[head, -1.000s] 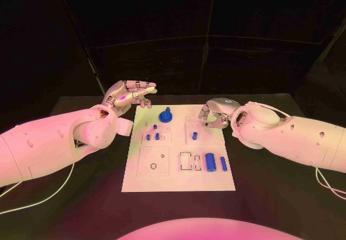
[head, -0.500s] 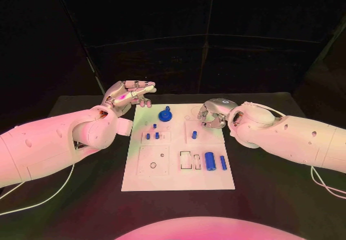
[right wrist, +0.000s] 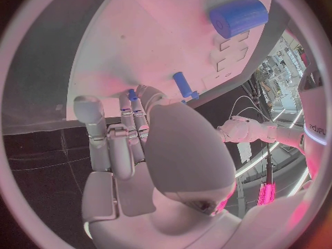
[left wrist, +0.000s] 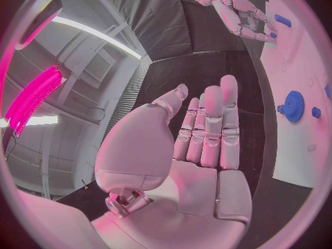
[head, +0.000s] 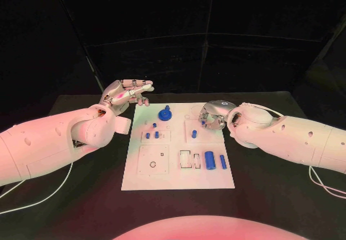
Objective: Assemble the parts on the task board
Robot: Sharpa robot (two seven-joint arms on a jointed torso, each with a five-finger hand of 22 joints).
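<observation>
left hand: raised off the far-left corner of the task board, beyond its left edge. In the left wrist view the palm is flat, the fingers are straight and side by side, and nothing lies in them. It touches no part.

task board: white plate lying lengthwise in the middle of the black table, short edges near and far.

gear part: blue toothed disc with a peg standing up from it, seated near the far edge of the board, slightly left of centre. It is the part closest to the left hand, yet apart from it.

small pegs: short blue pins standing in the left half of the board, nearer the robot than the gear.

upright pin: blue, standing in the right half of the board, just beside the right hand on its near side.

large cylinder: lies flat near the right edge, long axis running near to far; a thinner blue rod lies parallel just to its right.

right hand: over the far-right part of the board, fingers curled downward toward the plate. The right wrist view shows a small blue piece at the fingertips; whether it is pinched or only touched I cannot tell.

deciding relation: the right hand is far nearer the right-half parts than the left, and the upright pin stands just toward the robot from its fingertips.
</observation>
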